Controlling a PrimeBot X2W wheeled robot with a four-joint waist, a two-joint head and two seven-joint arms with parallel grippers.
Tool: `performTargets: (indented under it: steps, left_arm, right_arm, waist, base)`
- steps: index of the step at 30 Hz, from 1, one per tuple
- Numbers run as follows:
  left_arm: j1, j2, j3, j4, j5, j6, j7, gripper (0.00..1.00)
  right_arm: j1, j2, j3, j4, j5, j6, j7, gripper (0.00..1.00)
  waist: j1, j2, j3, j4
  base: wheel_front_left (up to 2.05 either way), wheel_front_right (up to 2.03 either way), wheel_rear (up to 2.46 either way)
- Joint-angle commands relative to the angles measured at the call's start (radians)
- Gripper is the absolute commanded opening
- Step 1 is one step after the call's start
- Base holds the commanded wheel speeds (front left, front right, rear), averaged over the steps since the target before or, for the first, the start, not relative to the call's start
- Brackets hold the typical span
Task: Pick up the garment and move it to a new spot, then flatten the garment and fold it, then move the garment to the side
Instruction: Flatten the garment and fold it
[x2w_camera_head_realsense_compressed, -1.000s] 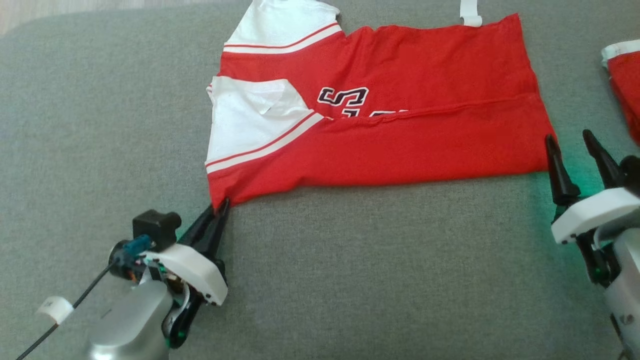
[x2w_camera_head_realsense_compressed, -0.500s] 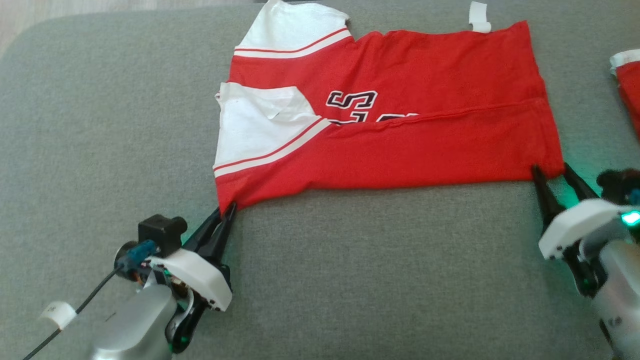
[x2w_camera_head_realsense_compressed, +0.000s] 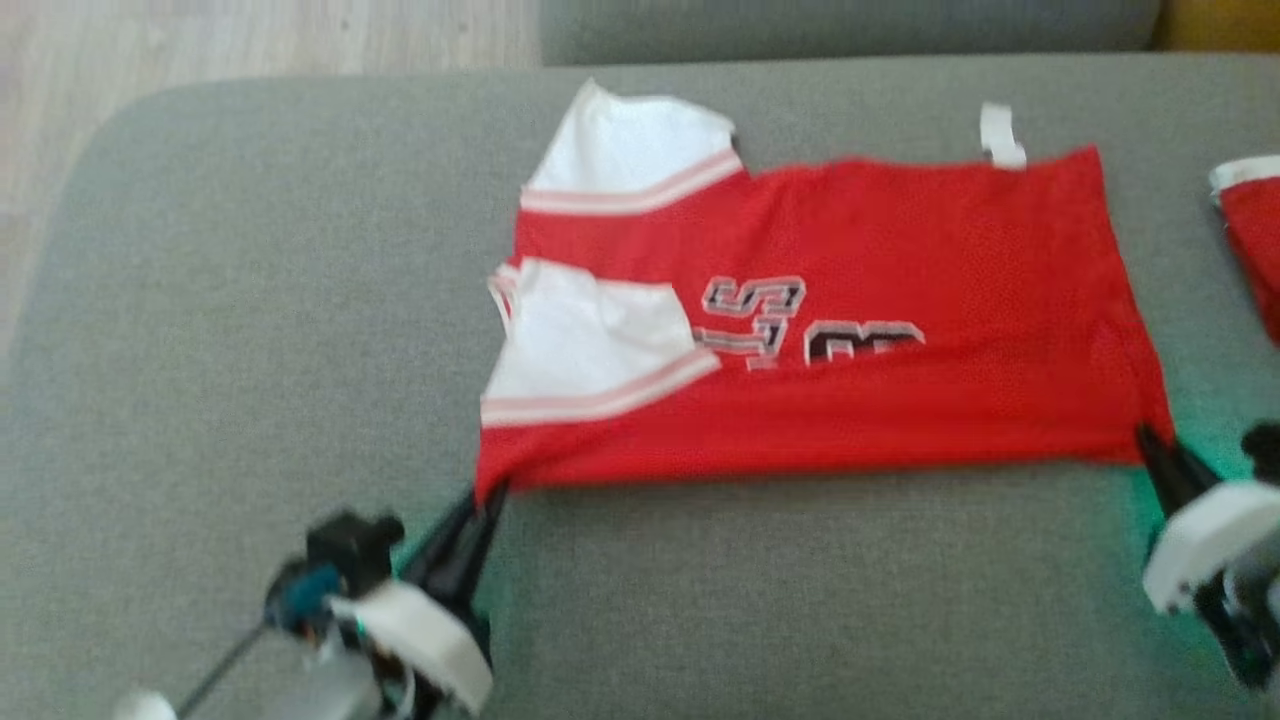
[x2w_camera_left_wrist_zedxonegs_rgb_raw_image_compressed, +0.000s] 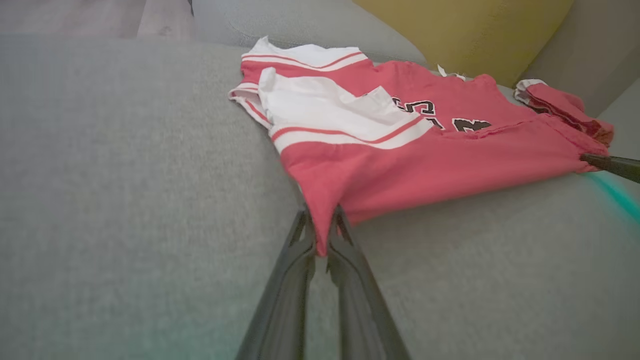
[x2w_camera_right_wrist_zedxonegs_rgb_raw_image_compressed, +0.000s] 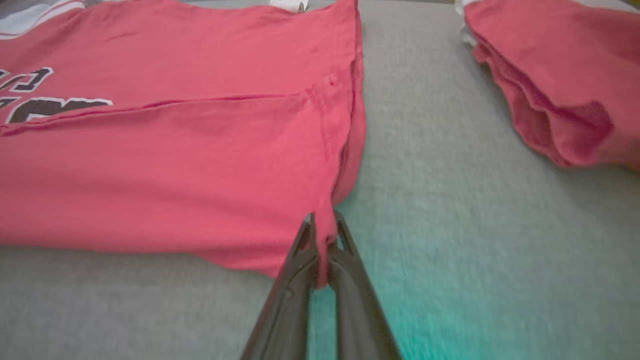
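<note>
While left gripper (x2w_camera_left_wrist_zedxonegs_rgb_raw_image_compressed: 321, 216) and right gripper (x2w_camera_right_wrist_zedxonegs_rgb_raw_image_compressed: 324, 222) clamp corners, folded red jersey (x2w_camera_head_realsense_compressed: 900, 240) (white sleeves (x2w_camera_head_realsense_compressed: 590, 340)).

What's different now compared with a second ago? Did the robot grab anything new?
The right end effector, open beside the garment's near right corner a second ago, has moved in and shut on that corner. The left end effector stayed shut on the near left corner. The garment still lies part-folded on the grey cushion.
</note>
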Motion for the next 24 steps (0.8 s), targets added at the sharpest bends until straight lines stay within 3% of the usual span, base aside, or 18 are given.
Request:
performTargets:
  steps: [1,13,14,15,16,24]
  left_arm:
    - [0.035,0.041,0.024,-0.042,-0.002,0.021,-0.015,0.0]
    - [0.243,0.103,-0.007,-0.236,-0.037,0.107,0.032,0.0]
    - [0.251,0.107,-0.007,-0.253,-0.042,0.109,0.036,0.0]
    - [0.256,0.111,-0.009,-0.267,-0.046,0.11,0.043,0.4]
    - [0.257,0.116,-0.013,-0.28,-0.044,0.111,0.051,1.0]
    - [0.153,0.183,0.033,-0.397,-0.022,0.133,0.098,1.0]
  right_arm:
    - [0.057,-0.064,0.019,-0.032,0.025,0.007,-0.017,0.0]
    - [0.246,-0.148,0.031,-0.172,0.088,0.007,-0.028,0.0]
    - [0.254,-0.147,0.025,-0.183,0.096,0.007,-0.029,0.16]
    - [0.259,-0.146,0.016,-0.19,0.102,0.007,-0.029,1.0]
    - [0.262,-0.147,0.01,-0.197,0.102,0.007,-0.03,1.0]
    - [0.237,-0.152,-0.054,-0.274,0.048,0.007,-0.06,1.0]
  waist:
    - [0.0,-0.0001,-0.037,0.003]
    - [0.0,-0.0001,-0.068,-0.013]
    - [0.0,-0.0001,-0.067,-0.016]
    - [0.0,-0.0001,-0.065,-0.018]
    - [0.0,-0.0001,-0.062,-0.021]
    - [0.0,-0.0001,-0.016,-0.062]
  base:
    - [0.0,0.0,0.0]
    - [0.0,0.0,0.0]
    - [0.0,0.0,0.0]
    - [0.0,0.0,0.0]
    - [0.0,0.0,0.0]
    - [0.0,0.0,0.0]
